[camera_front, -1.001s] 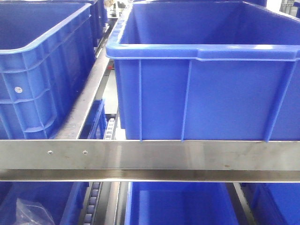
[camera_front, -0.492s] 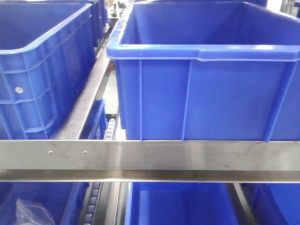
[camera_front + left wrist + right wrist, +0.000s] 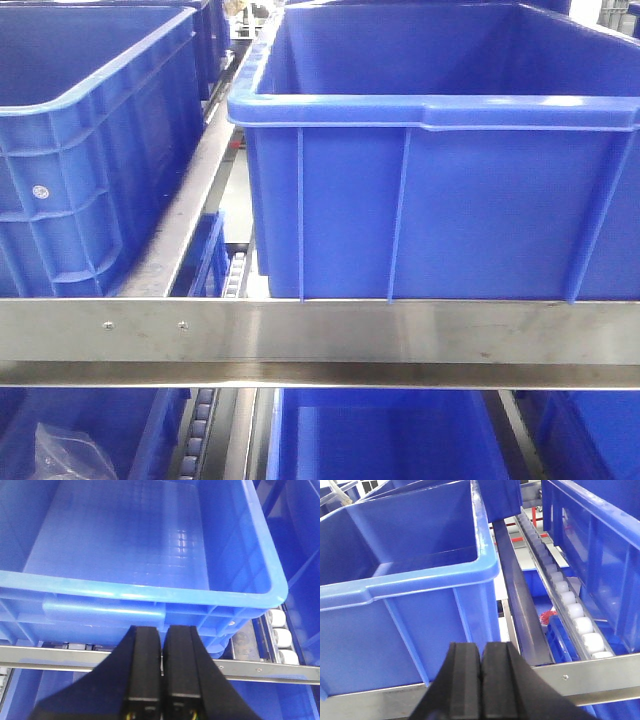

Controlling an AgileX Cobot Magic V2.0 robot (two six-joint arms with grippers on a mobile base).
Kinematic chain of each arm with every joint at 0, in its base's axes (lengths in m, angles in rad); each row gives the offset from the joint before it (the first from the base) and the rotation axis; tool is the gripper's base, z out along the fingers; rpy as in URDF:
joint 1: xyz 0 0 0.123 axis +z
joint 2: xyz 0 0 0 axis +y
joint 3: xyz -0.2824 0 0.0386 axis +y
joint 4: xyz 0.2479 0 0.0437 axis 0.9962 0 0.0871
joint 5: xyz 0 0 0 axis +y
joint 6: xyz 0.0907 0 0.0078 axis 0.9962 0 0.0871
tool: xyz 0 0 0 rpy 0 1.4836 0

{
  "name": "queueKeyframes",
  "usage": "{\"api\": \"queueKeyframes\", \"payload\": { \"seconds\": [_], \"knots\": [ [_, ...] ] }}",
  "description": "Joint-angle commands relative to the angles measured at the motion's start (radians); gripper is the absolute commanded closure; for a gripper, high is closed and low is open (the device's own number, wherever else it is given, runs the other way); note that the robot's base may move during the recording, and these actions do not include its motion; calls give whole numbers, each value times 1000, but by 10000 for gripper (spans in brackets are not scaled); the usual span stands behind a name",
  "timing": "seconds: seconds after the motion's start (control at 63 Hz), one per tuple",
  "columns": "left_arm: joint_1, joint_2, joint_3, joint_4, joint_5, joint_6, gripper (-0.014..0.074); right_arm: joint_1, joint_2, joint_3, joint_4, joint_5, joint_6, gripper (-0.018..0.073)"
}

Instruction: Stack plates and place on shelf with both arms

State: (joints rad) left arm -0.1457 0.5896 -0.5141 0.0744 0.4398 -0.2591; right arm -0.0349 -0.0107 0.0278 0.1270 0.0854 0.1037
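The plates are out of view in every frame. The shelf shows as a brushed steel front rail (image 3: 320, 335) across the front view, and again as a rail (image 3: 280, 669) in the left wrist view and a rail (image 3: 600, 675) in the right wrist view. My left gripper (image 3: 162, 628) is shut with nothing between its black fingers, in front of a blue crate's rim. My right gripper (image 3: 481, 645) is shut and empty too, facing another blue crate's wall just above the rail.
Large blue plastic crates (image 3: 440, 170) (image 3: 90, 150) fill the shelf level; more crates sit on the level below (image 3: 380, 440). White roller tracks (image 3: 570, 605) run between crates. A steel divider (image 3: 520, 600) runs back beside the crate.
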Motion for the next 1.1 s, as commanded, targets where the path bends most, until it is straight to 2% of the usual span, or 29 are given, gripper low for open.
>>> {"api": "queueKeyframes", "payload": {
  "seconds": [0.0, 0.826, 0.905, 0.985, 1.08],
  "knots": [
    [0, 1, -27, -2, -80, -7, 505, -8, -21, -15, -1, -96, -5, 503],
    [0, 1, -27, -2, -80, -7, 505, -8, -21, -15, -1, -96, -5, 503],
    [0, -6, -27, 64, -80, -1, 505, -8, -21, -15, -1, -96, -5, 503],
    [0, -19, -27, 58, -93, -1, 505, -8, -21, -15, -1, -96, -5, 503],
    [0, -67, 9, 72, -164, -1, 505, -8, -21, -15, -1, -96, -5, 503]
  ]
}}
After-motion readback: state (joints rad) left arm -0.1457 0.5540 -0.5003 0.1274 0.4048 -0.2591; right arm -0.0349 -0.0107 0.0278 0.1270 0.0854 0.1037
